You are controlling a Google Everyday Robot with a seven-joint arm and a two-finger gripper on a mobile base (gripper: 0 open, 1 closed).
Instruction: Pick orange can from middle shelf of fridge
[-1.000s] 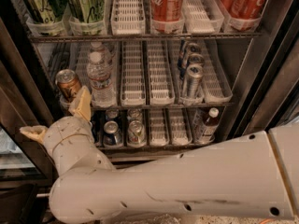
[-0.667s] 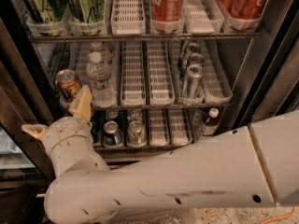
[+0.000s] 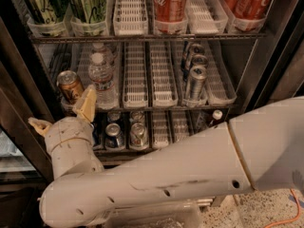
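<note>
Since a second ago, the seam on the robot's arm [image 3: 190, 170] has slid leftward, toward the orange can [image 3: 70, 85], while the gripper [image 3: 61, 109] has barely shifted. The arm is a smooth, off-white, scuffed tube with small round holes. It sweeps in from the can's lower right and ends in a chunky jointed wrist just below the can.

The can is a short copper-coloured metal cylinder with a silver lid and pull tab. It stands upright at the left front end of the middle shelf [image 3: 161, 109], a wire rack carrying long white slotted plastic trays. Just right of the can stand clear ribbed water bottles [image 3: 101, 77], and well to its right is a lane of slim silver cans [image 3: 194, 80]. On the rack above the can, trays hold green cans [image 3: 88, 1] and, farther right, red cola cans [image 3: 170, 1]. Below and right of the can sit small cans [image 3: 137, 133], seen lid-up.

The gripper's two tan, wedge-shaped fingers [image 3: 87, 103] are spread wide and hold nothing. One rises just beside the can's lower right edge, though contact cannot be told. The other points off to the can's lower left, well apart from it. The fridge [image 3: 14, 103] has a dark metal frame running down just left of the can.
</note>
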